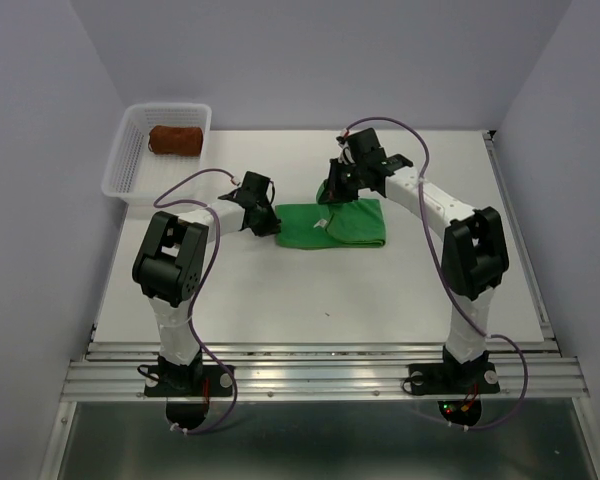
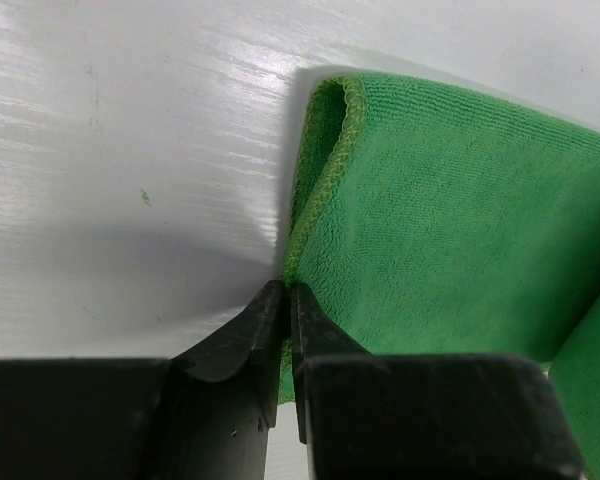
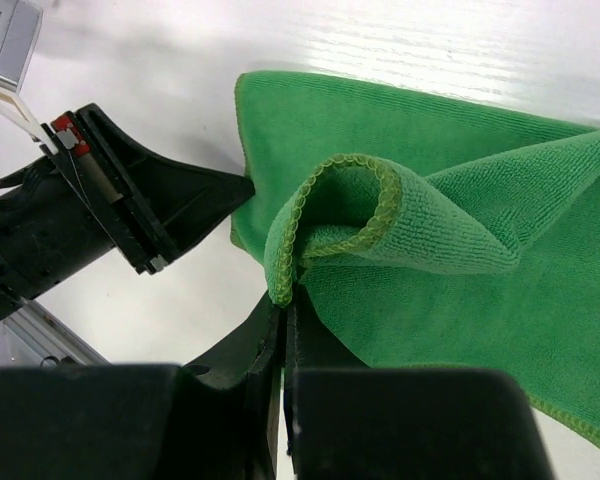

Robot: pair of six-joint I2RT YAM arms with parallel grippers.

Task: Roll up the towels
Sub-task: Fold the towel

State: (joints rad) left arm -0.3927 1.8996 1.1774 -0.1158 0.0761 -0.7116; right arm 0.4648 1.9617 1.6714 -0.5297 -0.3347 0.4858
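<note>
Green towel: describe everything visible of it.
The green towel is bright green, soft terry-like cloth with a stitched hem, folded in layers and lying on the white table between the arms. The left gripper pinches its left edge; the right gripper holds a hemmed edge curled up into a loop. Both pairs of jaws are shut on it.

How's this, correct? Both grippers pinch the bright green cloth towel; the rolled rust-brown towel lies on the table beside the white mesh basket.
No. The top view shows the rolled rust-brown cloth towel inside the white plastic mesh basket, not beside it. The left gripper and right gripper do pinch the bright green cloth towel.
</note>
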